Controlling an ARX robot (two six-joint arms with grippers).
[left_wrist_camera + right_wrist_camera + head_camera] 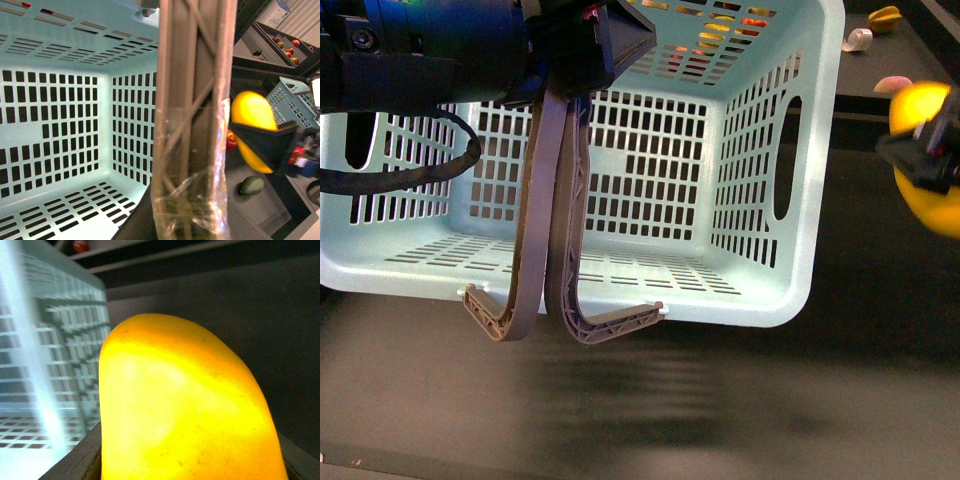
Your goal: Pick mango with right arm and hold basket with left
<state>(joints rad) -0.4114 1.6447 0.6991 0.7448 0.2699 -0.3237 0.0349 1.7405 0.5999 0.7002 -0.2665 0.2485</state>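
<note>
**A:** Start at the tools; what are they doing?

**B:** The right gripper [923,160] is clamped across the middle of the mango [926,108], with a dark finger on either side of it; the left gripper [548,322] has its long grey fingers [536,200] drawn narrow, close together, at the near edge of the pale blue basket [760,300]; I judge that they pinch a wall of it, though the pinch itself is hidden.

**A:** And where is the mango?

**B:** In the air at the right edge of the front view, clear of the dark table [620,420]; it is near the basket's right side and outside it; the basket is tipped with its open mouth toward the camera, and nothing lies in it.

**A:** So how far along is the task?

**B:** Both halves look done, as I judge it; the mango is picked and the basket gripped; what is left is only to put the mango into the basket.

**A:** Which way does the mango lie?

**B:** Its long axis is close to upright, leaning a little; the gripper crosses it at the waist; in the right wrist view its rounded end rises away from the gripper; the front view cuts part of it off, so I cannot tell which end is the stem.
</note>
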